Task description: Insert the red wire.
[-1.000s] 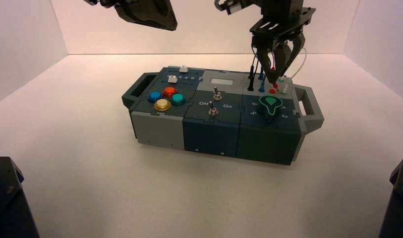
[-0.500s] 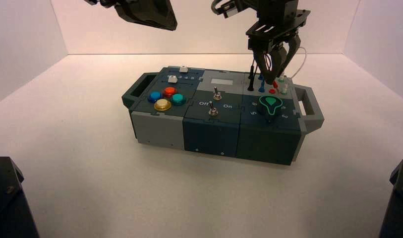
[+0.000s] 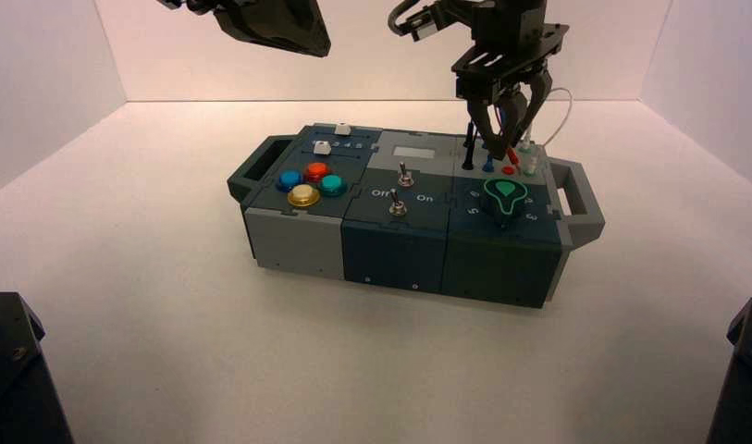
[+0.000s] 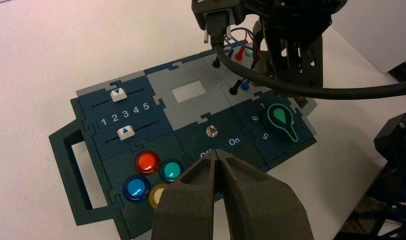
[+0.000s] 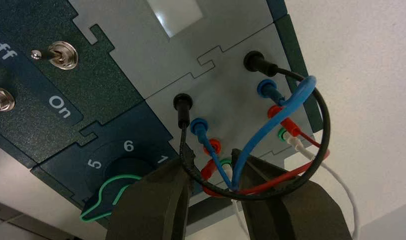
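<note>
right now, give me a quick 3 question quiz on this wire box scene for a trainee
1. True or false: the right gripper is shut on the red wire.
2. Which wire has a loose plug lying between the right gripper's fingers? A black, B blue, C red.
3. Where is the left gripper, and how are its fingers?

Key: 1 false, it is open around the wire. 2 C. 3 parked high above the box, shut.

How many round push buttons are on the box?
4, clustered at the box's left end: blue button, red button, teal button, yellow button, partly hidden in the left wrist view.
</note>
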